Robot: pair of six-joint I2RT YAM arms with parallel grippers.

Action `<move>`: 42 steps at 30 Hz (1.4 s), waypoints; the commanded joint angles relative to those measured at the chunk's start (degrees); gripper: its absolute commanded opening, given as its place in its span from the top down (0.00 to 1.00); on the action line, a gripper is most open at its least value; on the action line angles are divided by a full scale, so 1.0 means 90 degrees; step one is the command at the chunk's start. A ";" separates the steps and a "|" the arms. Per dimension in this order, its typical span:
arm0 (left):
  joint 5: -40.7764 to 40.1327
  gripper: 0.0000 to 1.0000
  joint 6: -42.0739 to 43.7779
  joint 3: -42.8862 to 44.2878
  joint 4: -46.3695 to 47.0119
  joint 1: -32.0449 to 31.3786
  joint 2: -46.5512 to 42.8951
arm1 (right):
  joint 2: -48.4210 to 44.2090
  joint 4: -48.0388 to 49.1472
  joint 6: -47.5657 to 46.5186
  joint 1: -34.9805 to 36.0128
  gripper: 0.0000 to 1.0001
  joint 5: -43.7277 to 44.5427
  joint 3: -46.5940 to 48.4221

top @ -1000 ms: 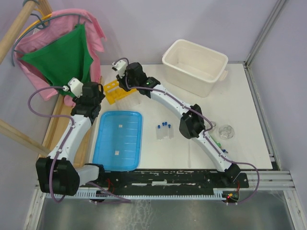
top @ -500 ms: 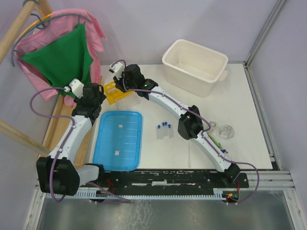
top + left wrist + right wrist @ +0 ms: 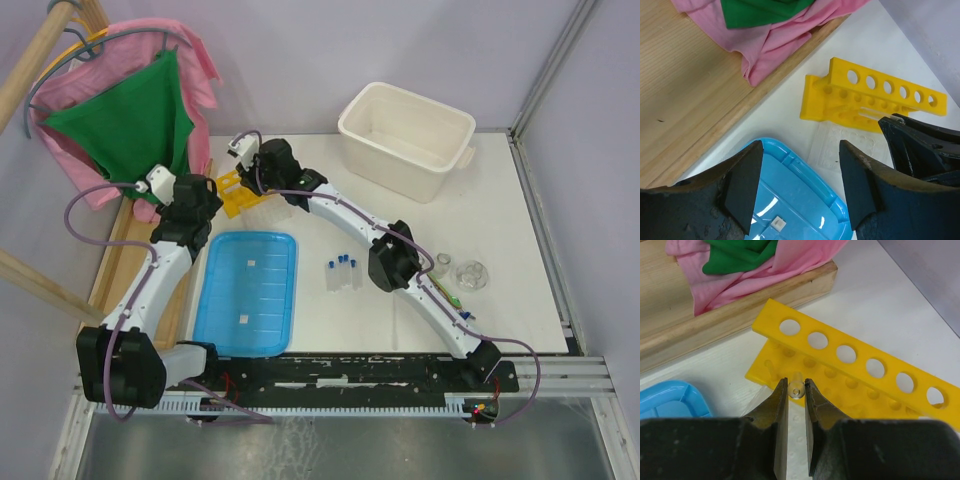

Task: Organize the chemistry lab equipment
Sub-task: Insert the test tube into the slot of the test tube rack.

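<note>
Bright, even light from overhead fills all three views, and shadows are faint and soft-edged. The white tabletop (image 3: pixel 520 230) looks nearly washed out. Small white glints sit on the flat blue ribbed plastic lid (image 3: pixel 795 185). The dark fingers (image 3: pixel 742 185) of the left claw (image 3: pixel 800 145) are slightly blurred close to the lens; the yellow plastic tube rack (image 3: pixel 815 100) beyond them is sharp.

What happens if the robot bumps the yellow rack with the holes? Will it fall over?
It probably slides rather than tips: the yellow rack looks like thin hollow plastic, so likely light, and the white table looks smooth. It seems stiff, not bendy. The right gripper holds a small clear tube just by it, so a clumsy poke might shove it.
</note>
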 commanded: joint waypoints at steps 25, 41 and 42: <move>0.0354 0.32 -0.0257 -0.0167 0.0551 0.0007 0.0081 | 0.0070 0.0467 -0.0156 -0.0108 0.58 0.0038 0.0172; 0.0581 0.34 -0.0151 -0.0196 0.0613 -0.0058 0.0055 | -0.1169 0.0646 -0.0295 -0.0107 0.63 0.0491 -0.1463; 0.0591 0.34 -0.0141 -0.0198 0.0610 -0.0079 0.0040 | -0.1555 0.0768 -0.0326 -0.0108 0.63 0.0671 -0.1824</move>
